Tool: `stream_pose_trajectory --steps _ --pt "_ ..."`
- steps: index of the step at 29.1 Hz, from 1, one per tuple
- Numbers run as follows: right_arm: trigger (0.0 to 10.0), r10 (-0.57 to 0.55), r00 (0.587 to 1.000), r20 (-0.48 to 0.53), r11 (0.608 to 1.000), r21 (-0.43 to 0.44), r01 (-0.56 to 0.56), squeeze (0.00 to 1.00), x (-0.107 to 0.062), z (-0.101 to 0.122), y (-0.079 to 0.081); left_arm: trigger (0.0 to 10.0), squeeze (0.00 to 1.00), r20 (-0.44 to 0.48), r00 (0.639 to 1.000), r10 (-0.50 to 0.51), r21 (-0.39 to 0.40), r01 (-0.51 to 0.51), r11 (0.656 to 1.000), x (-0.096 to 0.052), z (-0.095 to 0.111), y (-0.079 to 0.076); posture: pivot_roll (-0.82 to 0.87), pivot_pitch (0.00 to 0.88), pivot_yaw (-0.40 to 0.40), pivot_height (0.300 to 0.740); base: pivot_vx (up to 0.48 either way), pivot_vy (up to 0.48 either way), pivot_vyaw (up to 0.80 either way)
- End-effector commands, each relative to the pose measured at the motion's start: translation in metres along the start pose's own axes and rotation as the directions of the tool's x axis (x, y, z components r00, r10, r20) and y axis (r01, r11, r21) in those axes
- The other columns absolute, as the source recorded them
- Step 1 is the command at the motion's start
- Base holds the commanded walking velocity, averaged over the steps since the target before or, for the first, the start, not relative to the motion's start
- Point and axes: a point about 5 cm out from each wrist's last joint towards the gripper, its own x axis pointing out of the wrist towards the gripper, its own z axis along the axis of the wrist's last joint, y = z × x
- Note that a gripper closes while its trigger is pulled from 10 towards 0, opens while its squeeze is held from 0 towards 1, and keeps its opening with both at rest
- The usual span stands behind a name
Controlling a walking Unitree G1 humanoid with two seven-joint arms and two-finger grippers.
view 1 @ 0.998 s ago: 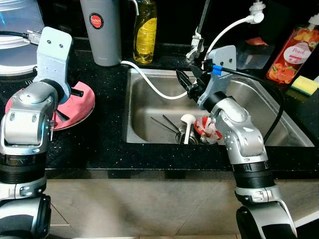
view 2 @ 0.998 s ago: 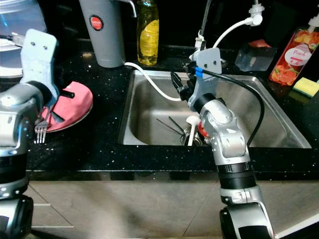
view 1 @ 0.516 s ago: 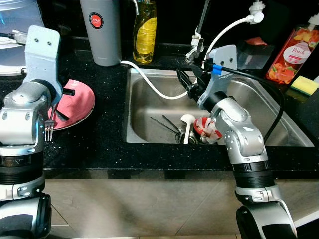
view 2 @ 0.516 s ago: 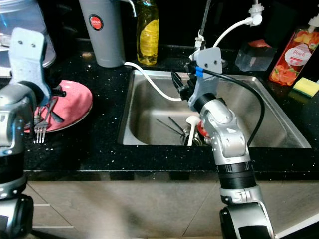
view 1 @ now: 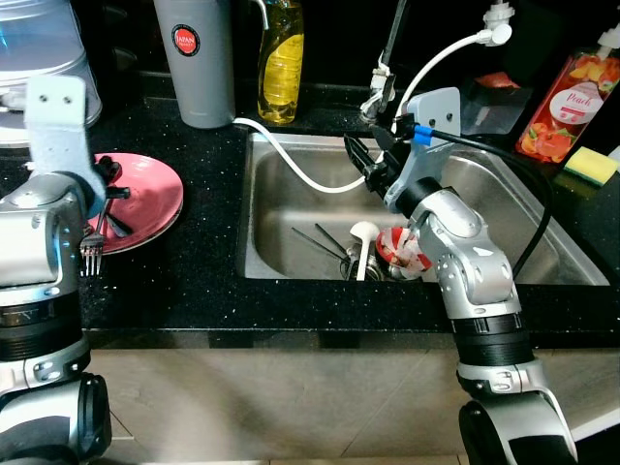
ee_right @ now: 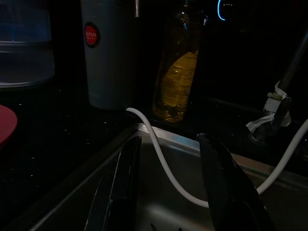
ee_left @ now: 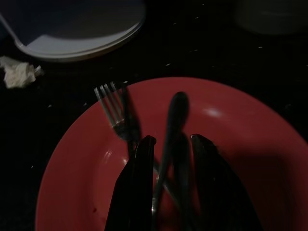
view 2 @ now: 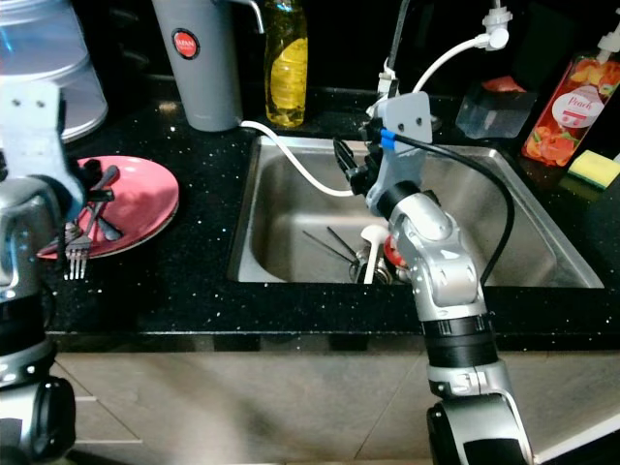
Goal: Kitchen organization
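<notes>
Both sets of jaws stand apart and hold nothing. Those of the left gripper [ee_left: 168,144] hang narrowly parted just over the red plate [ee_left: 250,159] on the dark bench [view 1: 203,262]. Directly between the two black fingers [ee_left: 143,163] lies a dark spoon [ee_left: 175,120], its bowl reaching out past the tips, and a fork [ee_left: 115,113] lies just outside one finger, crossing under the spoon near the tips. From the head views, another fork's tines [view 2: 76,260] hang over the plate's near rim.

Over at the sink [view 1: 291,194], the right gripper [ee_right: 168,159] is held above the basin with its fingers wider apart. A white hose [ee_right: 163,159] runs between them and onward, and beyond the tips stand a yellow soap bottle [ee_right: 175,82] and a grey flask [ee_right: 106,53] on the bench. Below that arm, a white ladle [view 1: 363,242], some dark utensils [view 1: 325,242] and a red-and-white item [view 1: 402,250] sit at the sink bottom.
</notes>
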Motion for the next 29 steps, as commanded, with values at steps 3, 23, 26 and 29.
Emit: stream_pose_trajectory --steps 3,23,26,29 --pt "10.0 -0.014 1.000 -0.016 1.000 0.007 0.014 0.00 0.001 -0.002 -0.004 5.1 0.00 -0.037 0.998 0.045 -0.070 -0.047 0.996 0.004 -0.004 0.007 0.29 0.000 -0.070 0.740 0.000 0.000 0.00" --pt "10.0 -0.018 1.000 -0.012 1.000 0.008 0.018 0.00 0.001 -0.001 -0.005 10.0 1.00 -0.126 0.983 0.137 -0.207 -0.161 0.965 0.012 -0.018 0.023 0.29 0.000 -0.068 0.740 0.000 0.000 0.00" --pt "10.0 -0.017 1.000 -0.010 1.000 0.008 0.017 0.00 0.001 -0.001 -0.005 10.0 0.16 -0.126 0.982 0.141 -0.210 -0.165 0.964 0.013 -0.018 0.022 0.29 0.000 -0.068 0.740 0.000 0.000 0.00" --pt "10.0 -0.016 1.000 -0.009 1.000 0.008 0.016 0.00 0.002 0.000 -0.005 10.0 0.00 -0.128 0.983 0.132 -0.219 -0.158 0.963 0.013 -0.018 0.021 0.29 0.000 -0.068 0.740 0.000 0.000 0.00"
